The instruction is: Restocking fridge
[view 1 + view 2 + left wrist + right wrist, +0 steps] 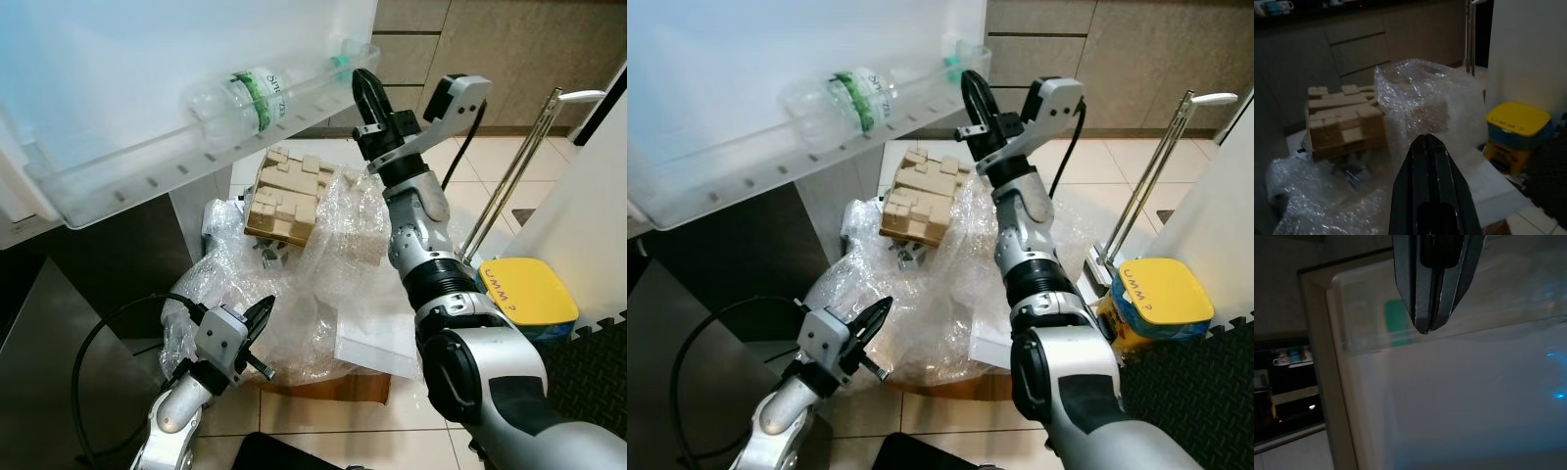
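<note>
While the white fridge door stands open across the upper part of the head views, its clear door shelf runs along its lower edge and serves as the landmark for everything else. Below that shelf spreads a large heap of bubble wrap, lying over a flat cardboard sheet on the tiled floor. On the heap, just under the shelf's outer end, sits a tan cardboard packing block with stepped ridges. Further from the shelf, beyond the right arm, a yellow-lidded container stands on the floor beside a thin metal stand.

Inside the shelf lies the water bottle, clear plastic with a green label, on its side, its green cap toward the shelf's outer end.

Just beside that outer end the right gripper is raised, its two black fingers pressed together with nothing between them; the right wrist view shows the closed tips against the shelf's clear wall, with the green cap blurred behind it. Well below the shelf, at the near edge of the bubble wrap, the left gripper hangs low with its fingers closed flat on each other and empty, as the left wrist view confirms. A black cable loops beside the left arm.
</note>
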Controlling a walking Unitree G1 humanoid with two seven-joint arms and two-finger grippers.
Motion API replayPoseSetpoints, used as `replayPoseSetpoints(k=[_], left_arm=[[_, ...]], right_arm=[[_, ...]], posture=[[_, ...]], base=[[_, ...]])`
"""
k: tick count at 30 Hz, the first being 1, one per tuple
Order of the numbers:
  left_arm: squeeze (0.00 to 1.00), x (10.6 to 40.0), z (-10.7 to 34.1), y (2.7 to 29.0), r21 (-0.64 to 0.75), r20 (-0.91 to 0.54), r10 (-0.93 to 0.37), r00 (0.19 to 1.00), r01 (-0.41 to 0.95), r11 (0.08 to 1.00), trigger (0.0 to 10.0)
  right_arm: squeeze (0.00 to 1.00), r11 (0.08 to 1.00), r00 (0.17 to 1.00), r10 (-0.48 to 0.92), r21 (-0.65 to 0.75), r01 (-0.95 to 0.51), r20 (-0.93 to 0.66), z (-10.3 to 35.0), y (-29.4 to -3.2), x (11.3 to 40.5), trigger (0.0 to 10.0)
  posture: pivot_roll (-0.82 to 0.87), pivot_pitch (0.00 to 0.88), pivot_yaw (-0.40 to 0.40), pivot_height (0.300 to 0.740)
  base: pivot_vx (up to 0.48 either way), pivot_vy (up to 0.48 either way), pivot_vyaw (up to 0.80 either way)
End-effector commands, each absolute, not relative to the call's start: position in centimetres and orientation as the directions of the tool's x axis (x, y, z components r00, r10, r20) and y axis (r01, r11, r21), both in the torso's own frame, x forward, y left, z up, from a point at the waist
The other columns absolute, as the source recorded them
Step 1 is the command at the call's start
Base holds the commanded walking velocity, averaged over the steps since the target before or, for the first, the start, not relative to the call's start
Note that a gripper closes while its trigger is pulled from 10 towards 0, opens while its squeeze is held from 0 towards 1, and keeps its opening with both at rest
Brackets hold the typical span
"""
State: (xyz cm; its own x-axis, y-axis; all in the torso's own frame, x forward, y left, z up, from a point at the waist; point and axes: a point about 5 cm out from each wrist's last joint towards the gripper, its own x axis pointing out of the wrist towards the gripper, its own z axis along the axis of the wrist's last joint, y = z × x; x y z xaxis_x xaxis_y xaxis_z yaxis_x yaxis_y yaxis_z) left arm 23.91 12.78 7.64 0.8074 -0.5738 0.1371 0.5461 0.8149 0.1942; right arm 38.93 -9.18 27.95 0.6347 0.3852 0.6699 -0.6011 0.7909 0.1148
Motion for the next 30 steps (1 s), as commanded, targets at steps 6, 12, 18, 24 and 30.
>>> replayPoseSetpoints(k=[6,12,18,24,30], left_arm=[[0.00,22.0,5.5,13.5,0.253,-0.056,-0.639,0.767,0.630,0.734,10.0],[0.00,22.8,4.5,16.8,0.354,-0.103,-0.403,0.909,0.412,0.840,10.0],[0.00,22.7,4.4,18.3,0.334,-0.104,-0.295,0.950,0.312,0.889,10.0],[0.00,21.4,3.4,18.2,0.304,-0.156,-0.330,0.931,0.363,0.881,10.0],[0.00,19.9,1.1,17.8,0.309,-0.247,-0.348,0.904,0.414,0.856,10.0]], right_arm=[[0.00,0.766,0.621,0.410,0.118,-0.632,0.668,27.7,-8.5,38.9,10.0],[0.00,0.762,0.621,0.411,0.122,-0.636,0.668,27.5,-8.6,38.9,10.0],[0.00,0.759,0.616,0.413,0.119,-0.640,0.671,27.5,-8.6,38.8,10.0],[0.00,0.755,0.606,0.408,0.120,-0.645,0.683,27.8,-8.6,38.8,10.0],[0.00,0.735,0.570,0.406,0.116,-0.669,0.715,28.9,-8.1,38.6,10.0]], posture=[[-0.05,0.133,-0.024,0.740],[-0.05,0.133,-0.024,0.740],[-0.05,0.134,-0.026,0.740],[-0.05,0.134,-0.025,0.740],[-0.05,0.132,-0.024,0.740]], base=[[0.000,0.000,0.00],[0.000,0.000,0.00],[0.000,0.000,0.00],[0.000,0.000,0.00],[0.000,0.000,0.00]])
